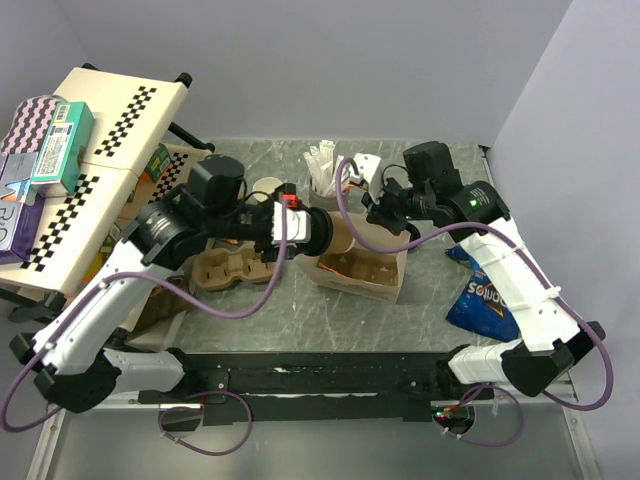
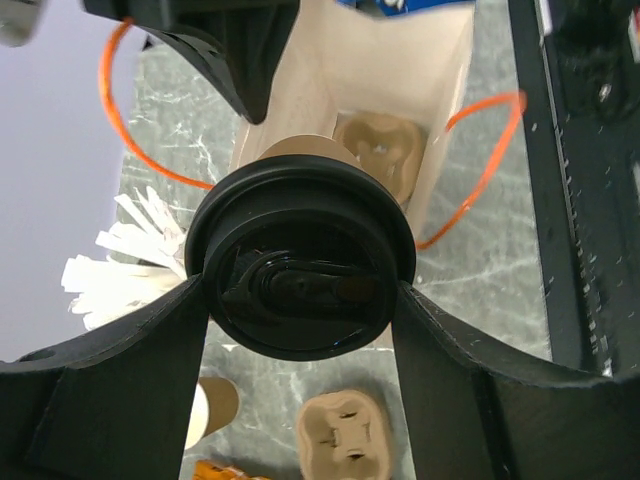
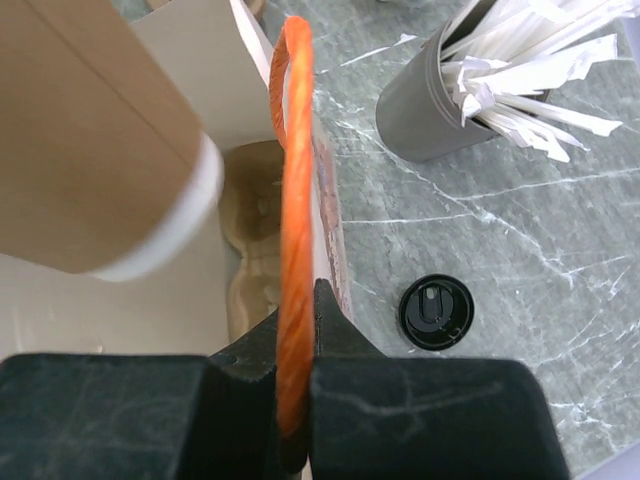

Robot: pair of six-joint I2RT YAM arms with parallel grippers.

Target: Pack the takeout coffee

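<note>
The left arm climbs from its base at the near left, bends at the elbow and runs its forearm level across the grey-green marbled table point(image 1: 300, 320) toward the right. The left claw point(image 2: 300, 290) is turned on its side and stands wide. Its 2 black fingers point(image 2: 120, 380) press opposite sides of the black round plastic lid point(image 2: 300, 230) on a small brown kraft-paper cup point(image 1: 347, 236). The cup lies level in the grip, clear of the table, with the lid toward the wrist and the base pointing away from the claw. Straight ahead of the claw is the open mouth of a pale paper bag point(image 1: 370, 285) standing upright on the table. A brown moulded cardboard carrier point(image 2: 380, 150) sits deep inside the bag.

The right arm rises from the near right, folds at a high elbow and brings its forearm back leftward. The right claw point(image 3: 293, 320) is pinched fully closed on the bag's orange rope handle point(image 3: 290, 150), which arches up and away from its fingertips. On the table to this claw's right lies a loose black lid point(image 3: 435, 312). Farther ahead on the same side stands a grey cup of white sticks point(image 3: 440, 100).

1 unlidded brown paper cup point(image 1: 265, 187), white inside, stands on the table near the left claw's wrist, on its far side. A second cardboard carrier point(image 1: 222, 268) rests on the table under the left forearm.
</note>
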